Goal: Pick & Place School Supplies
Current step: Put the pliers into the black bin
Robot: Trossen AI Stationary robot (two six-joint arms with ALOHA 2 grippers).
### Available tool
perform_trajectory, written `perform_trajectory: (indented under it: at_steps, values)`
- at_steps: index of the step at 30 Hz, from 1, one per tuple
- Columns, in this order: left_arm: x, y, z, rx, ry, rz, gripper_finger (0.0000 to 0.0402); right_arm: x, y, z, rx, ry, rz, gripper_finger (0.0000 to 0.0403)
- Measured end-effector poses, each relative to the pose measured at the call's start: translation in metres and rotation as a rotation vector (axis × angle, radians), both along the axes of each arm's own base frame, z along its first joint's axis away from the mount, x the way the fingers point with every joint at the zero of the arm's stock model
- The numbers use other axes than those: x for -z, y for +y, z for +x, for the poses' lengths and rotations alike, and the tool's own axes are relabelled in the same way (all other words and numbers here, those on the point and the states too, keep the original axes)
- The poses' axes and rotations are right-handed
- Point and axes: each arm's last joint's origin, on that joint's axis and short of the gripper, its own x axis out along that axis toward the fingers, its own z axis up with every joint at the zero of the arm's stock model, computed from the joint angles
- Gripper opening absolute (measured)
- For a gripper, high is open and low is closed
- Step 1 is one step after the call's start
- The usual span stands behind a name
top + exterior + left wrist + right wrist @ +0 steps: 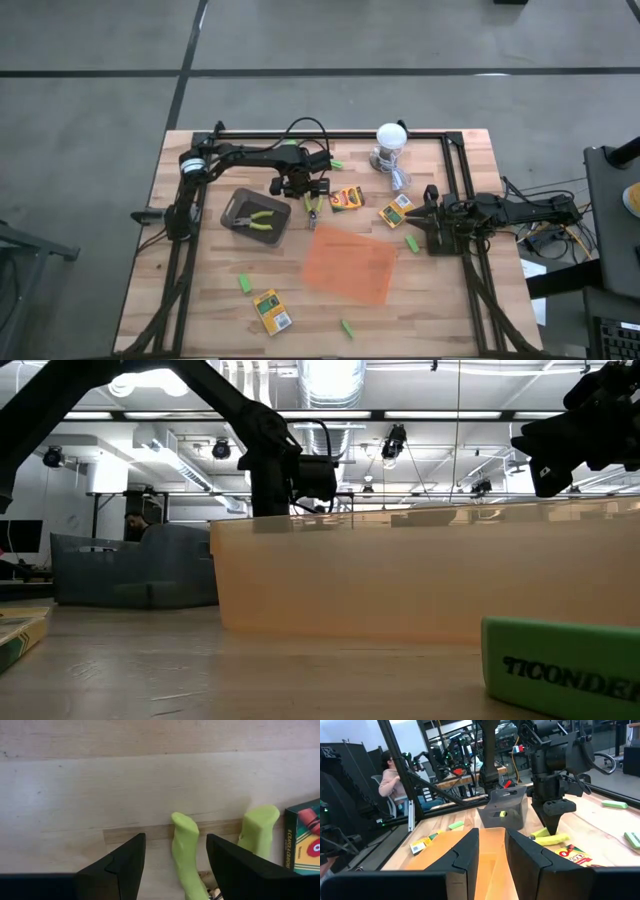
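My left gripper [175,839] is open and points down over a green-handled plier-like tool [313,206] that lies flat on the table. One handle [186,851] lies between its fingers and the other handle [258,831] lies outside them. I see no touch. A second tool [262,221] lies in the grey bin [238,203]. Crayon boxes [347,198], [397,212], [271,312] and green pieces [244,284], [346,328], [411,243] lie scattered. My right gripper [492,840] waits open at the table's right, to the right of the orange tray.
The orange tray [350,263] lies mid-table, near side. The white lamp [391,142] and its cable stand at the far edge, with another green piece [336,163] to their left. A black frame rims the table. A person [390,780] sits in the room beyond.
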Motion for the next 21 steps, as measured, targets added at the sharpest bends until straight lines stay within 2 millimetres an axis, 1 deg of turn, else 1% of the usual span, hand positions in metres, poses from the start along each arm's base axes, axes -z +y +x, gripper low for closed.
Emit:
perform_trajectory:
  at_steps: [5,7,21]
  values:
    - [0.0000,0.0000,-0.0001,-0.006,0.000,-0.001,0.0214,-0.0001,0.0000,0.0000,0.000,0.000,0.000,0.0091]
    - [-0.0001,-0.0001,-0.0002,-0.006,0.001,-0.002,0.0207,0.0000,0.0000,0.0000,0.000,0.000,0.000,0.0091]
    - [0.0002,-0.0001,-0.0004,0.032,0.001,0.009,0.0100,0.0000,0.0000,0.0000,0.000,0.000,0.000,0.0091]
